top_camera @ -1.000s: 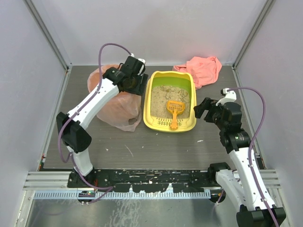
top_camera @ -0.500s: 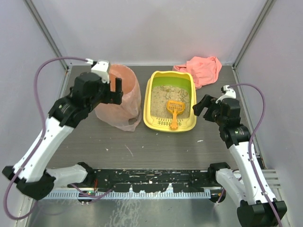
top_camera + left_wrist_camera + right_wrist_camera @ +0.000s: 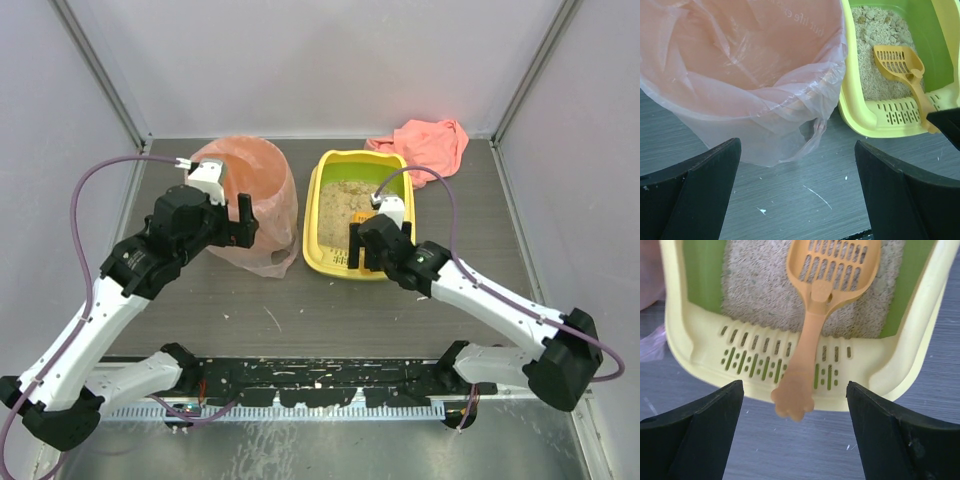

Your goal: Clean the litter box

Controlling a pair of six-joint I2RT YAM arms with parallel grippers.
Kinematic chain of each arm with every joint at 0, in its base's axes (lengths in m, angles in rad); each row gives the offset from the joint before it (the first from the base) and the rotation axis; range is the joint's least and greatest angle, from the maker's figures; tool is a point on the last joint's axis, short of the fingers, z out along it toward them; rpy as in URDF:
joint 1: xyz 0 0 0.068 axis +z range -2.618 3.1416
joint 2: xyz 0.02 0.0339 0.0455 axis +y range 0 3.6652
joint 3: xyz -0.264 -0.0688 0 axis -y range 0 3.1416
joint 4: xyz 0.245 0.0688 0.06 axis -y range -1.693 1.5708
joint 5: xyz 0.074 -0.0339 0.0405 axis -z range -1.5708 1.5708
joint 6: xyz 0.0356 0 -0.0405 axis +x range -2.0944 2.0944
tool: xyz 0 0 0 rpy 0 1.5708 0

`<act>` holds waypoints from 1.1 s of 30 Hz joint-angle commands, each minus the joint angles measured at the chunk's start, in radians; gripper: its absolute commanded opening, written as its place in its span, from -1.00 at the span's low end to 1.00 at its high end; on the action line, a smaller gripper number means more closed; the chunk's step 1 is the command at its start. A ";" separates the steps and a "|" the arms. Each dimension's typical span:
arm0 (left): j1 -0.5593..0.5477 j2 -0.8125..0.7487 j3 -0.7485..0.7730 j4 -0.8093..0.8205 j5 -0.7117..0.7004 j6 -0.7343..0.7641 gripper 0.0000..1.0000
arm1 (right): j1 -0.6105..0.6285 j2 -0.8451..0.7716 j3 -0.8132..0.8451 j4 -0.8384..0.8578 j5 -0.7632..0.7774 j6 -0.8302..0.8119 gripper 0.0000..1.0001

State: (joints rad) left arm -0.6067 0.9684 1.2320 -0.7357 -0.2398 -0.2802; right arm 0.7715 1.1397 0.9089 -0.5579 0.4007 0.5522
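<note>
The yellow litter box sits at table centre, green inside, with beige litter. An orange slotted scoop lies in it, head on the litter and paw-shaped handle over the slotted near rim. My right gripper hovers at that near end. In the right wrist view it is open, its fingers either side of the handle tip without touching. My left gripper is open and empty at the near side of the bin. The left wrist view shows bare table between its fingers, with the litter box and scoop at the right.
A round bin lined with a pink bag stands just left of the litter box and fills the upper left wrist view. A pink cloth lies at the back right. Grey walls close in the table.
My right arm swung from the litter box's right side to its near end, over the scoop handle. My left arm drew back from the bin's right side to its near left.
</note>
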 commanded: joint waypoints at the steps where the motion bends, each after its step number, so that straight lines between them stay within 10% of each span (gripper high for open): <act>1: 0.004 -0.022 0.005 0.058 0.027 -0.019 0.96 | 0.012 0.053 0.106 0.005 0.195 -0.008 0.78; 7: 0.004 -0.050 0.021 0.045 0.000 0.000 0.96 | -0.035 0.107 0.241 -0.025 0.284 -0.124 0.78; 21: 0.004 -0.052 0.037 0.012 0.018 -0.003 0.96 | -0.471 0.351 0.370 0.189 -0.168 -0.288 0.78; 33: 0.004 -0.074 0.040 -0.019 0.022 0.011 0.96 | -0.509 0.546 0.465 0.220 -0.204 -0.363 0.02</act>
State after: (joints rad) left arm -0.6067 0.9199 1.2274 -0.7681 -0.2279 -0.2775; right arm 0.2661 1.6630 1.3045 -0.3950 0.2279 0.2283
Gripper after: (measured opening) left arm 0.980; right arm 0.562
